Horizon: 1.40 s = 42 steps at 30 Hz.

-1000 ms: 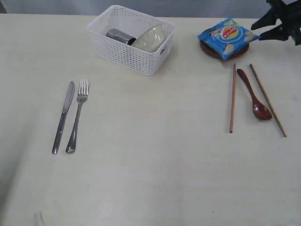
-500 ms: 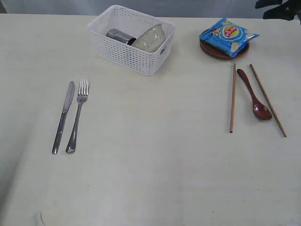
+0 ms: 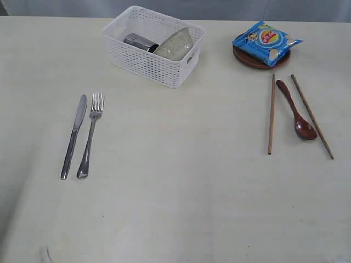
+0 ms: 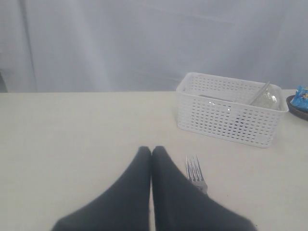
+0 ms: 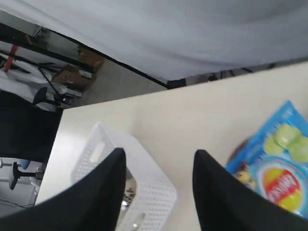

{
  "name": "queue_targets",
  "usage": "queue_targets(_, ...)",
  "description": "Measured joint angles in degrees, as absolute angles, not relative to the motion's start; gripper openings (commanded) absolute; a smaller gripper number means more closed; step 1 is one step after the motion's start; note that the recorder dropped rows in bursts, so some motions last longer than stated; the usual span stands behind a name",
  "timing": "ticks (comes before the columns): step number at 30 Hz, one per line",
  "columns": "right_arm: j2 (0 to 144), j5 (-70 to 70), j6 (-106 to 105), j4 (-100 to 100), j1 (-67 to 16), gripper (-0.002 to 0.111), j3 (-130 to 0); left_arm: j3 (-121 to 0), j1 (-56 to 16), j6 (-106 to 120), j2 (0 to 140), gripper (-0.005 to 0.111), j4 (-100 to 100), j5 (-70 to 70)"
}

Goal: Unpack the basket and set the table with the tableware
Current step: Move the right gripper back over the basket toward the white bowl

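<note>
Right gripper: my jaws stand apart, holding nothing, near the chip bag.
Left gripper: fingers pressed together, empty, short of the fork.
Basket: beyond both; the bowl leans at its right-arm end, the mug lies at its left-arm end.
Next: I judge the bowl suits the right arm.

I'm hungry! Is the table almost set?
Done: knife, fork, chopsticks and spoon lie on the table; the plate is out, under a chip bag. In hand: nothing; the left end effector is shut, the right end effector open, both empty. Left: mug and bowl wait in the basket.
</note>
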<state>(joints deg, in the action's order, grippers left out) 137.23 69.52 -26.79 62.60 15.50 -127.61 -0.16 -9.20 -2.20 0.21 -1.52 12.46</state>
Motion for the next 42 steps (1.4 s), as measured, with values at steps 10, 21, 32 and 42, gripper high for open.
queue_targets(10,129.38,69.63,-27.46,55.13,3.08,0.042,-128.45,-0.16,-9.2,-2.2,0.21,0.0,-1.52,12.46)
queue_targets(21,128.03,69.73,-18.38,26.96,-15.0,0.042,-128.45,-0.16,-9.2,-2.2,0.21,0.0,-1.52,12.46)
queue_targets(32,128.03,69.82,-14.24,22.86,-23.26,0.041,-128.45,-0.16,-9.2,-2.2,0.21,0.0,-1.52,12.46)
queue_targets(42,128.03,69.82,-9.34,13.92,-31.73,0.0,-128.45,-0.16,-9.2,-2.2,0.21,0.0,-1.52,12.46)
